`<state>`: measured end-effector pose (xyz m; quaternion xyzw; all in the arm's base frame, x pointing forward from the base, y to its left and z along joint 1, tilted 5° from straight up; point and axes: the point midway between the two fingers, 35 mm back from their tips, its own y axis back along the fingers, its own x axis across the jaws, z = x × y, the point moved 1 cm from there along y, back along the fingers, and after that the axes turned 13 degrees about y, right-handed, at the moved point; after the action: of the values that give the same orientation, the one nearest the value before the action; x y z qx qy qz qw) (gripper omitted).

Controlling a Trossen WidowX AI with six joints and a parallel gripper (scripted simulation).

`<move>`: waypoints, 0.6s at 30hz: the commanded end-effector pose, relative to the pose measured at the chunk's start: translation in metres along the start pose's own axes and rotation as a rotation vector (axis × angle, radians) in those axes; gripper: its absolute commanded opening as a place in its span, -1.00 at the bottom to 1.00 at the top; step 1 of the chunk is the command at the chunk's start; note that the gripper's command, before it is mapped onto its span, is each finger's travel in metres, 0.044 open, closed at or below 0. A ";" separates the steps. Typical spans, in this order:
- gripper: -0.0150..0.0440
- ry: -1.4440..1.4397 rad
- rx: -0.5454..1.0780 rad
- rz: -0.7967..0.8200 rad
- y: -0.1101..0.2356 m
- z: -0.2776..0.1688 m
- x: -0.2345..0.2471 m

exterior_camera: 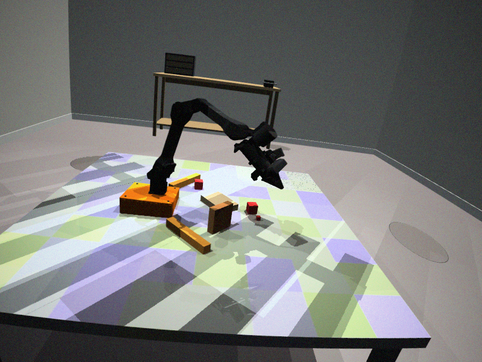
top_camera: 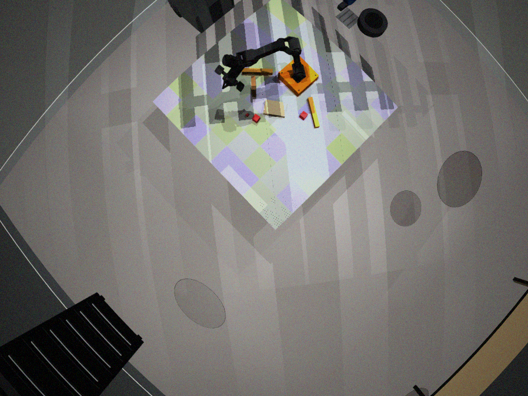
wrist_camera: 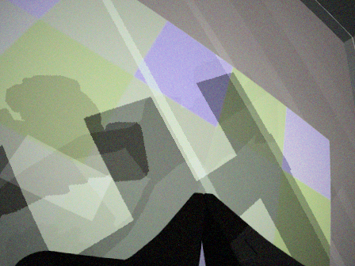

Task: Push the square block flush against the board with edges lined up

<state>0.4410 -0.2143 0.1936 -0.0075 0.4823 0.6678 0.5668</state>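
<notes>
My gripper (top_camera: 228, 80) (exterior_camera: 277, 182) (wrist_camera: 202, 202) is shut on nothing and hangs in the air above the table, tilted downward. A red cube (top_camera: 256, 118) (exterior_camera: 252, 207) lies on the table below and to one side of it, with a tiny red cube (top_camera: 246, 114) (exterior_camera: 257, 217) close by. A flat tan square slab (top_camera: 274, 108) (exterior_camera: 215, 198) lies near the middle, apart from a brown upright block (top_camera: 253, 85) (exterior_camera: 219, 216). An orange board (top_camera: 257, 71) (exterior_camera: 188, 234) lies flat by the arm's base. The wrist view shows mostly patterned table top and shadows.
The arm's orange base (top_camera: 298, 79) (exterior_camera: 147, 200) stands on the table. A second red cube (top_camera: 303, 114) (exterior_camera: 198, 183) lies beside a yellow-orange board (top_camera: 313, 111) (exterior_camera: 185, 180) on the far side of the base. A wooden shelf (exterior_camera: 213, 82) stands by the back wall.
</notes>
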 end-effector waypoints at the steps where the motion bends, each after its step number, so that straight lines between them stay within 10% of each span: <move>1: -0.49 -0.121 0.064 0.045 0.000 -0.013 0.008; 18: -0.49 -0.594 0.369 0.206 0.013 -0.059 0.052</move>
<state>0.3911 -0.2129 0.1467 0.2887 0.4186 0.6188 0.5988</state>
